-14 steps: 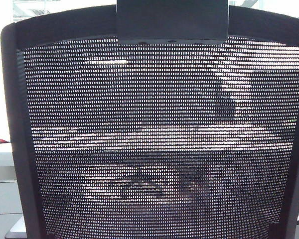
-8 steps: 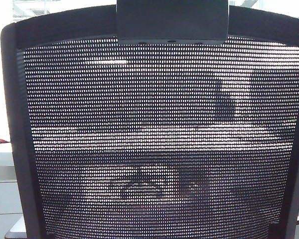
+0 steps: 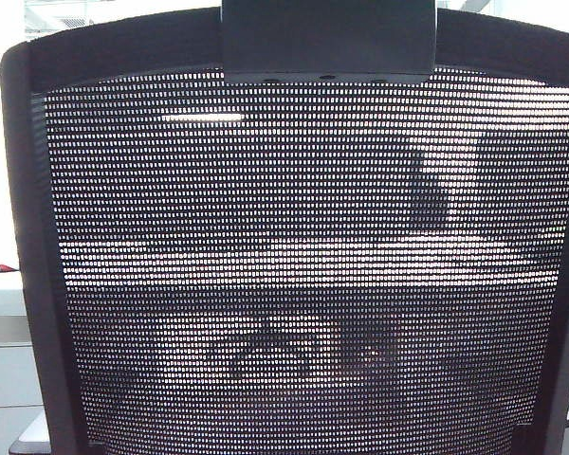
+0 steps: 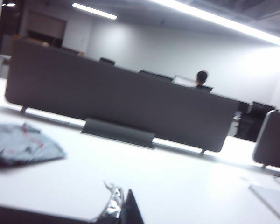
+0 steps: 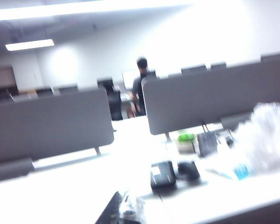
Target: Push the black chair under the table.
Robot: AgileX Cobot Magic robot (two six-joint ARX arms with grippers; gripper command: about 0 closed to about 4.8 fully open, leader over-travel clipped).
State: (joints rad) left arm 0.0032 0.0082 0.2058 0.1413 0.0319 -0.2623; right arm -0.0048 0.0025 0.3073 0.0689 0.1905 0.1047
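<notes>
The black chair (image 3: pixel 303 237) fills the exterior view: its mesh back, solid frame and headrest bracket (image 3: pixel 327 38) stand right in front of the camera. Through the mesh the table (image 3: pixel 313 261) shows as a pale band. Neither gripper appears in the exterior view. In the left wrist view my left gripper (image 4: pixel 121 207) is well above the white table (image 4: pixel 177 182), its tips together with nothing between them. My right gripper (image 5: pixel 123 207) is likewise shut and empty above the white table (image 5: pixel 60 196). A grey divider screen (image 4: pixel 116 100) stands across the table.
A folded striped cloth (image 4: pixel 23 144) lies on the table. A black device (image 5: pixel 162 175), a green-lidded cup (image 5: pixel 186 141) and a clear plastic bag (image 5: pixel 266 135) sit near another divider screen (image 5: pixel 214 98). A person (image 5: pixel 140 88) sits beyond. A white cabinet (image 3: pixel 0 370) stands left of the chair.
</notes>
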